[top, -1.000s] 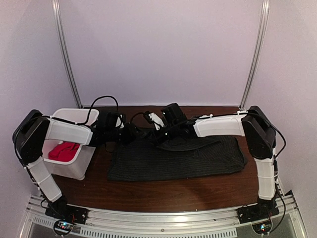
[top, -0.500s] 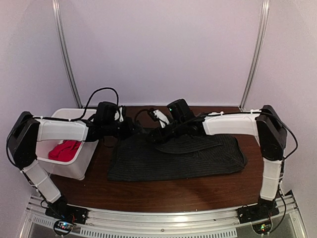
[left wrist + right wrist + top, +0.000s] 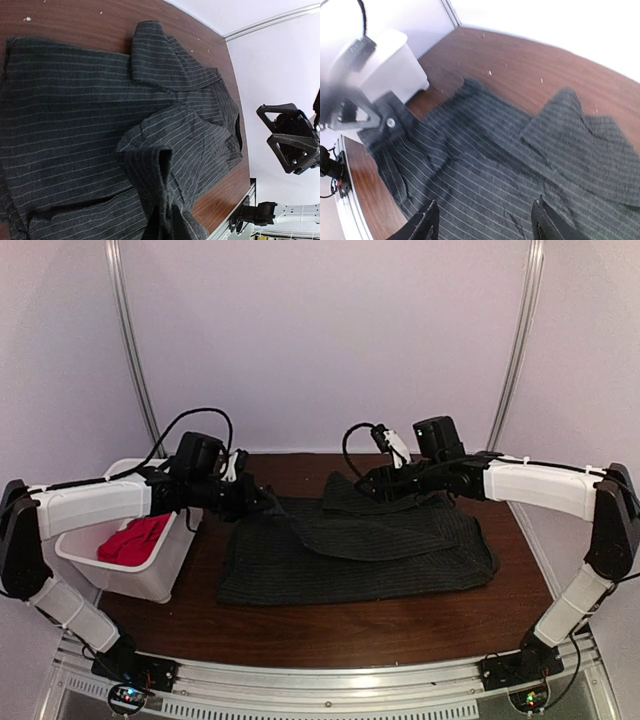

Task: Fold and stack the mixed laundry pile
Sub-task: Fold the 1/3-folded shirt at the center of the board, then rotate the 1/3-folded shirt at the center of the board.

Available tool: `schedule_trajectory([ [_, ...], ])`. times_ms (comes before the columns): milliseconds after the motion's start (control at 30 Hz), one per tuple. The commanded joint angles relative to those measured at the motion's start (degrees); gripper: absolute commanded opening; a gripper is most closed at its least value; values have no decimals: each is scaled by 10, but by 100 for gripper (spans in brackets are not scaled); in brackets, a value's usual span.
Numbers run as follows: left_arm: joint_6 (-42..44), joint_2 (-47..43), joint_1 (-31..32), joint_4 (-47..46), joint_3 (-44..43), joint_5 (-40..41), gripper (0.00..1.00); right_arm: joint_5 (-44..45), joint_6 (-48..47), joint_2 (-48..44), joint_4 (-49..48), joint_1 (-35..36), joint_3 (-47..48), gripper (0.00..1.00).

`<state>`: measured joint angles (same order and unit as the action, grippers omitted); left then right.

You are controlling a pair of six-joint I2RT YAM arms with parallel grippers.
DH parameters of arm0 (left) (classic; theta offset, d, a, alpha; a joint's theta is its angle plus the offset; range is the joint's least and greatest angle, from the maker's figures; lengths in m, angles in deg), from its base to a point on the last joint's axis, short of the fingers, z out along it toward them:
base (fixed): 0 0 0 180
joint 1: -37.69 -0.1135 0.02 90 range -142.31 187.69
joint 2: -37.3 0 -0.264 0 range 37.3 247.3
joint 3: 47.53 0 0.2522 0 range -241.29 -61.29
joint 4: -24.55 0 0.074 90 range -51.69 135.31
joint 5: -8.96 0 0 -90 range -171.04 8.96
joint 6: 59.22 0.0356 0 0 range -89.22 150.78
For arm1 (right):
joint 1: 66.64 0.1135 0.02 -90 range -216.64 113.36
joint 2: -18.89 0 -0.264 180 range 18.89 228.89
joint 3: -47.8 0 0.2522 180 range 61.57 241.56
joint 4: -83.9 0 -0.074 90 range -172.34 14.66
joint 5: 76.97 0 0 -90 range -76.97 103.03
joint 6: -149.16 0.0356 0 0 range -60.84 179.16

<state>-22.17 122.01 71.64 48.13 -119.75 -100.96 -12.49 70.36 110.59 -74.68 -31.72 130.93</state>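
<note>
**Hand-over of the cloth between the two arms.** The left gripper, open a second ago, is now clamped on a raised fold of the pinstriped shirt near its far left corner. The right gripper, closed a second ago near the middle of the shirt's far edge, is now parted and holds nothing. It has been drawn back and up toward the garment's far right.

The shirt is spread at the centre of the table, with a flap laid slantwise across its far half. The red T-shirt lies in the white bin at the left.

The change is judged to mean that the fold in hand is now carried by the left arm alone, so the right arm is freed to take a new hold. Folding of the first garment is judged to be at an early stage, with stacking not yet begun.

In the left wrist view, a pinched ridge of striped cloth is shown rising into the jaws at the bottom edge, a detail that the top view does not resolve. The opposite gripper is also shown there, off the cloth and against the wall.

In the right wrist view, the two fingers are shown well apart with only shirt beneath them, and the bin is shown near the shirt's corner. The T-shirt is visible in neither wrist view.
</note>
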Motion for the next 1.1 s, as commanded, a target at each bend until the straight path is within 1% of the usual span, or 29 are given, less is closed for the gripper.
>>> schedule_trajectory([
  [0, 21, -26, -14, 46, 42, -5, 0, 15, 8, -2, 35, 2, -37, 63],
  [133, 36, -26, -21, 59, 63, 2, 0, 21, 14, -2, 36, 2, -71, 61],
  [233, 55, -26, -21, 78, 63, 26, 0, 30, 15, -5, 39, 2, -90, 60],
  [367, 82, 2, -21, 100, 63, 37, 0, 34, 27, 2, 41, 2, -111, 58],
  [433, 92, 19, -21, 104, 66, 37, 5, 37, 35, 6, 42, 2, -121, 57],
  [533, 108, 34, -21, 111, 72, 54, 18, 47, 43, 10, 45, 2, -137, 55],
  [600, 119, 32, -21, 129, 75, 85, 24, 68, 43, 11, 52, 2, -148, 53],
  [667, 131, 20, -21, 148, 72, 121, 33, 87, 44, 15, 60, 0, -159, 51],
  [733, 147, 2, -20, 167, 65, 153, 40, 94, 48, 24, 67, -6, -169, 50],
  [767, 157, -6, -19, 175, 61, 166, 43, 95, 50, 28, 70, -11, -173, 49],
  [867, 190, -25, -6, 201, 37, 223, 55, 105, 59, 30, 76, -23, -191, 48],
  [933, 210, -29, 2, 211, 24, 239, 62, 116, 65, 22, 79, -31, -203, 47],
  [1000, 238, -27, 8, 197, 19, 224, 65, 125, 70, 12, 80, -41, -216, 47],
  [1067, 262, -15, 18, 180, 11, 213, 66, 130, 75, 4, 78, -54, -229, 47],
])
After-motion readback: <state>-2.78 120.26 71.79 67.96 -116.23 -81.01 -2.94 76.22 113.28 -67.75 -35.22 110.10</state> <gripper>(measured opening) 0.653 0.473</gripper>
